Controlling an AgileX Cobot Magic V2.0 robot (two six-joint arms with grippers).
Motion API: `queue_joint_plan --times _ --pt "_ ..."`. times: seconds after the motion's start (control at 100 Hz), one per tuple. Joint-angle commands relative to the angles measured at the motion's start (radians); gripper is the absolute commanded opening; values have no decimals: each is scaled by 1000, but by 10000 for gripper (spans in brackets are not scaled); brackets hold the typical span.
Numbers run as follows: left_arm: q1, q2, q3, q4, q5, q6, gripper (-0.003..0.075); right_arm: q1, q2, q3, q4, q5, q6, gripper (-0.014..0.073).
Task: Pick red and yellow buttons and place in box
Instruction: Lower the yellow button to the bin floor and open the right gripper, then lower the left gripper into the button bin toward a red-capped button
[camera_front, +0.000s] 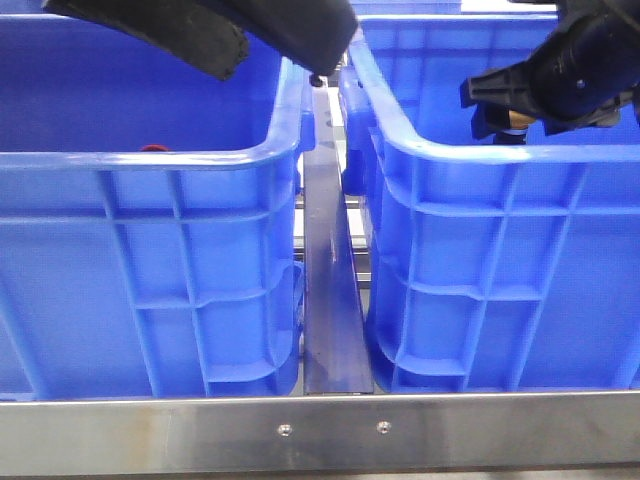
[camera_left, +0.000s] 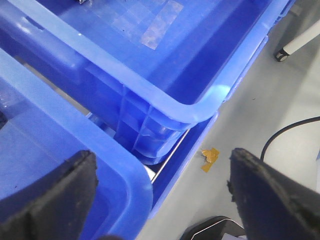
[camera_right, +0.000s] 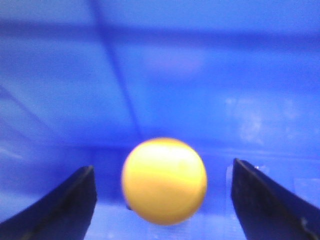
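One yellow button (camera_right: 164, 181) sits between the right gripper's (camera_right: 162, 200) wide-spread fingers, untouched, domed cap facing the wrist camera, its axis running toward the lens. Two blue crates (camera_front: 150, 250) (camera_front: 500, 260) stand side by side. The left gripper (camera_left: 160, 200) gapes wide, holding nothing.

Both crates are the same saturated blue, the left crate (camera_front: 150, 250) and the right crate (camera_front: 500, 260) alike, their outer walls patterned with a grid of raised ribs. Between them runs a dull grey metal divider (camera_front: 333, 300), and the bench's front rail (camera_front: 320, 432) is brushed silver. The button cap (camera_right: 164, 181) glows yellow-orange between black fingers (camera_right: 60, 207), and a scrap of amber tape (camera_left: 209, 159) marks the pale grey floor (camera_left: 280, 100).
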Motion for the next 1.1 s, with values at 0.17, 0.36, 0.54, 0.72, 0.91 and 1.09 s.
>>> queue_joint_plan --times 0.17,0.36,0.54,0.72,0.91,1.09 --pt "-6 -25 -36 -18 -76 -3 512 -4 -186 -5 -4 71 -8 590" --pt "-6 -28 -36 -18 -76 -3 512 -4 -345 115 -4 77 -8 590" --pt "-6 -43 -36 -18 -80 -3 512 -4 -520 263 -4 79 -8 590" --pt "-6 -54 -36 -18 -80 -3 512 -4 -711 388 -4 129 -8 590" --pt "4 -94 -43 -18 -78 -12 512 -4 -911 508 -4 144 -8 590" --pt "104 -117 -82 -16 -10 -88 512 -4 -1062 569 -4 150 -8 590"
